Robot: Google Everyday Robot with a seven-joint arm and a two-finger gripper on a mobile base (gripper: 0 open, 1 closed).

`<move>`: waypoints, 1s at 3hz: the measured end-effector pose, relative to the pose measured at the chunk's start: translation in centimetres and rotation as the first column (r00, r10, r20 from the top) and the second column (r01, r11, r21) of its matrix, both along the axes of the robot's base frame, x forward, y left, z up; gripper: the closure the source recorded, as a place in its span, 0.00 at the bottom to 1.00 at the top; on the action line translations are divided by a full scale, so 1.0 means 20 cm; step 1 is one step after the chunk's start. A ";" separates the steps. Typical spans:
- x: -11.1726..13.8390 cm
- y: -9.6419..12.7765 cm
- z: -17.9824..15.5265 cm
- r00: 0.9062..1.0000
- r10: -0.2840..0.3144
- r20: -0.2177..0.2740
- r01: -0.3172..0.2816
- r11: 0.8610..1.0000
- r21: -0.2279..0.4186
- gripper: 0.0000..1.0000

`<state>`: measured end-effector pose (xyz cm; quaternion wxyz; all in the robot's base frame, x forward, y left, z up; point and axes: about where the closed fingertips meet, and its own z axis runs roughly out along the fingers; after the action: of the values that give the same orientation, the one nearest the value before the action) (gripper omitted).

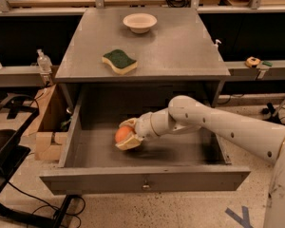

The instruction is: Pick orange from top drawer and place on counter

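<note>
Camera view is showing the gripper clasping the orange inside the drawer at lower centre, where a shallow pinch may be risking it rolling free on lifting.

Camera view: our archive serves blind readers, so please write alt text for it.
The gripper, jaws closed around the orange, sits inside the open top drawer. On the counter above lie a sponge and a bowl.
</note>
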<state>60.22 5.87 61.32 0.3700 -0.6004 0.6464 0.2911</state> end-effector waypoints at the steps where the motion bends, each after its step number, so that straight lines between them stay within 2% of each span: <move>1: -0.03 -0.13 0.31 1.000 -0.009 -0.001 0.009 1.000 0.005 1.00; 2: -0.08 -0.28 0.68 1.000 -0.027 -0.011 0.027 1.000 0.014 1.00; 3: -0.05 -0.48 1.05 0.997 -0.078 -0.027 0.079 0.995 0.052 1.00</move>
<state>59.28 -3.74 82.30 0.3889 -0.5607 0.6661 0.3010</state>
